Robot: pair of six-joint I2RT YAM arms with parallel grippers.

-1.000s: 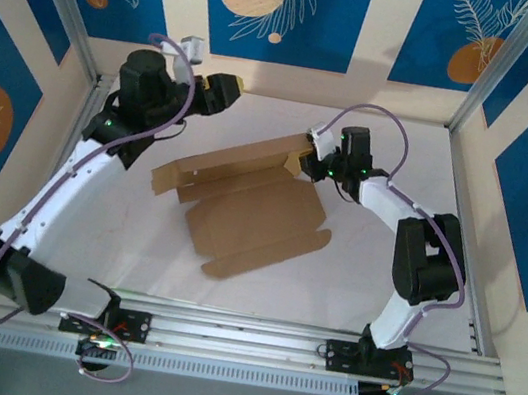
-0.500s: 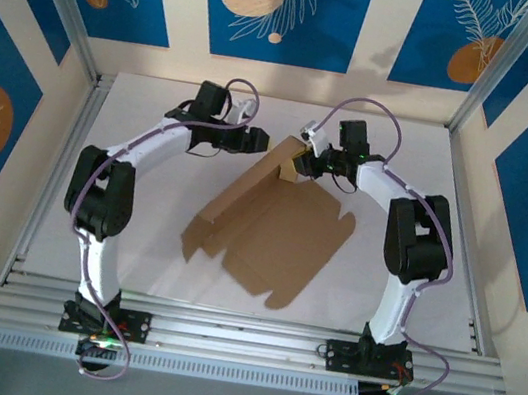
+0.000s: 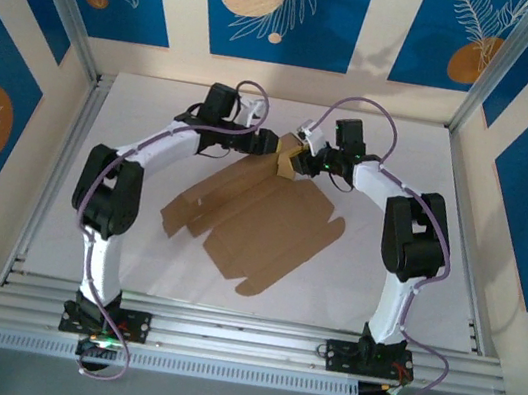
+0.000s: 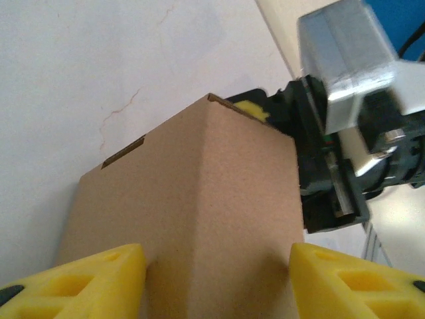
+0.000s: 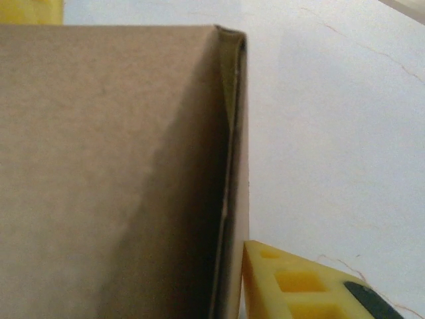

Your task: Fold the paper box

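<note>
Nearest me in the overhead view, most of the paper box (image 3: 258, 232) lies flat as a creased sheet on the white table (image 3: 444, 166), mid-workspace, with its tabs spread out. Beyond that, its far flap (image 3: 286, 161) stands raised off the table, and both tools meet there.

My left gripper (image 3: 265, 145) comes in from the left. In its wrist view the yellow fingers (image 4: 86, 279) stand well apart with folded cardboard filling the gap between them. I cannot tell whether they press on it or merely bracket it.

My right gripper (image 3: 304, 154) sits at the same end of the flap, right beside the left one. One finger (image 5: 299, 286) lies just beside the cardboard's edge and the other is hidden, so I cannot tell its grip either.

I judge the step to be turning this flap over along its crease. To do it well, I'd use the left side as a brace and push with the right along the crease line rather than across it. I'd go slowly so the sheet doesn't slide and the flap doesn't buckle off-crease.
</note>
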